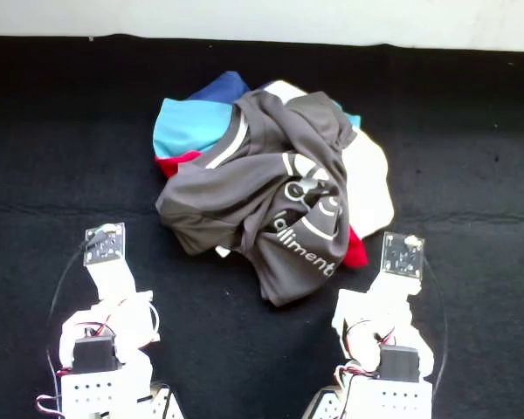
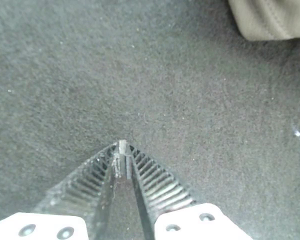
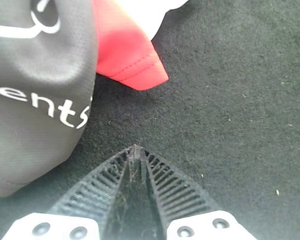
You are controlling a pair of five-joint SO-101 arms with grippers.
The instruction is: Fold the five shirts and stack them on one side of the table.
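Note:
A heap of shirts lies mid-table: a grey shirt (image 1: 271, 201) with white print on top, over a light blue shirt (image 1: 188, 127), a dark blue shirt (image 1: 220, 87), a white shirt (image 1: 371, 179) and a red shirt (image 1: 355, 251). My left gripper (image 2: 122, 146) is shut with nothing in it, over bare cloth near the table's front left, with a grey shirt edge (image 2: 270, 20) a short way off. My right gripper (image 3: 136, 149) is shut and empty at the front right, just short of the red shirt corner (image 3: 130, 55) and the grey shirt (image 3: 35, 100).
The table is covered by a black cloth (image 1: 61, 148), bare on both sides of the heap. Both arm bases (image 1: 100, 367) (image 1: 384, 367) stand at the front edge. A pale wall strip (image 1: 332, 17) runs along the far edge.

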